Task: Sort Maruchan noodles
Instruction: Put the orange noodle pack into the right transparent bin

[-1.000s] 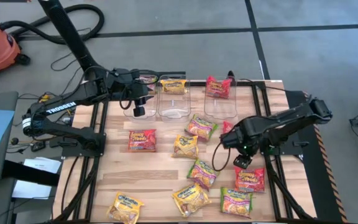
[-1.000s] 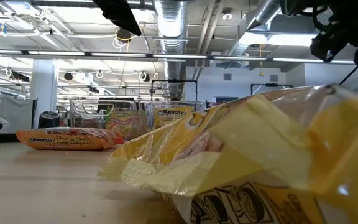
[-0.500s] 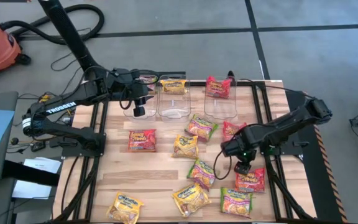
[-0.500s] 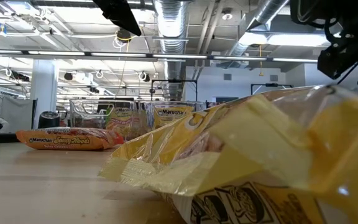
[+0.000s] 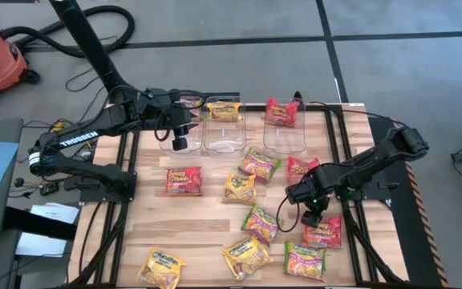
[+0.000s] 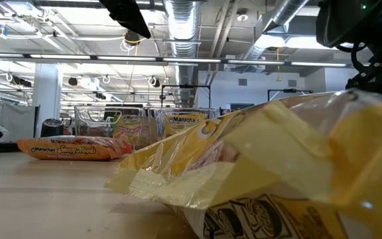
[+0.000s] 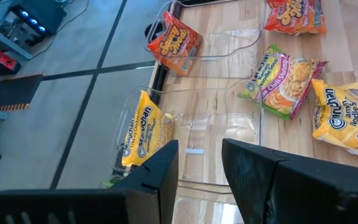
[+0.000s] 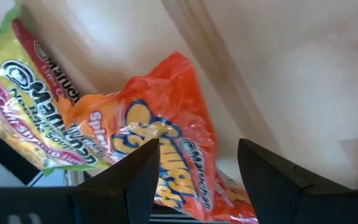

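Observation:
Several Maruchan packets lie flat and scattered on the wooden table. My right gripper (image 5: 311, 217) is open and hangs low over the far-left corner of a red-orange packet (image 5: 322, 233) near the right near corner. In the right wrist view that red-orange packet (image 8: 166, 143) shows between the two fingers of the right gripper (image 8: 197, 180), with a green-and-pink packet (image 8: 23, 118) beside it. My left gripper (image 5: 179, 143) is open and waits above the left clear bin (image 5: 169, 128). A yellow packet (image 5: 224, 111) stands in the middle bin, a red one (image 5: 281, 112) in the right bin. My right gripper points down at the red-orange packet's far-left corner (image 8: 185, 93) with its open fingers (image 8: 132, 177) on either side of it. I cannot tell whether they touch it. The packet lies flat on the table.
Other packets on the table: red (image 5: 184, 181), yellow (image 5: 240, 189), green-pink (image 5: 260, 164), red (image 5: 299, 168), green-pink (image 5: 261, 222), yellow (image 5: 247, 257), green-pink (image 5: 305, 261), yellow (image 5: 160, 267). A yellow packet (image 6: 277, 166) fills the low view. Three bins line the far edge.
My right gripper has moved down and a little toward the table's near edge, onto the red-orange packet near the right near corner. Its fingers have stayed open. The packets have not moved.

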Robot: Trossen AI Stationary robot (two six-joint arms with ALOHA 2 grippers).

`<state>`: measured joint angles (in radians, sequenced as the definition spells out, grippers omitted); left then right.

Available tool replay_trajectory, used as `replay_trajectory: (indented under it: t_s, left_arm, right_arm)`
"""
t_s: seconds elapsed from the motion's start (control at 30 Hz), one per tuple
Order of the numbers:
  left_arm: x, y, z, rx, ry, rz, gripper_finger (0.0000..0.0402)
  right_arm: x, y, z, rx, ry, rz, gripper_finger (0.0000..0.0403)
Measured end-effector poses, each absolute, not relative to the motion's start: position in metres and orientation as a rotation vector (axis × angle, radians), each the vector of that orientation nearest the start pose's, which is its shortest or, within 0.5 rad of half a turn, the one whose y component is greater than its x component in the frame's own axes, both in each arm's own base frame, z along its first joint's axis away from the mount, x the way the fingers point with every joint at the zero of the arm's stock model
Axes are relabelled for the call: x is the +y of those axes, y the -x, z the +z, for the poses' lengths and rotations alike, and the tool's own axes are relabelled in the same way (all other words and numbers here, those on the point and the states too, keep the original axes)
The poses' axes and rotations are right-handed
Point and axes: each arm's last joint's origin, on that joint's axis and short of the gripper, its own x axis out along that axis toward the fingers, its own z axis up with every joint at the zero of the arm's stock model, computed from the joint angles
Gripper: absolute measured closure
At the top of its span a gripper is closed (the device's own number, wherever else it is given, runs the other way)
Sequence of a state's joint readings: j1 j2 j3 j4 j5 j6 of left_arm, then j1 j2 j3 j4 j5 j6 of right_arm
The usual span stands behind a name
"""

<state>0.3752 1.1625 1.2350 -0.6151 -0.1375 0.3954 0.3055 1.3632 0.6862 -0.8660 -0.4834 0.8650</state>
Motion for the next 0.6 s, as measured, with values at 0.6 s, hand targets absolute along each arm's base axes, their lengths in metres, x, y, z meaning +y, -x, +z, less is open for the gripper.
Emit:
replay_trajectory:
  t_s: [0.6]
  left_arm:
    - [0.091, -0.220, 0.374, 0.635, -0.312, 0.385, 0.0288]
  right_arm:
    - [0.074, -0.178, 0.147, 1.731, -0.813, -0.077, 0.0215]
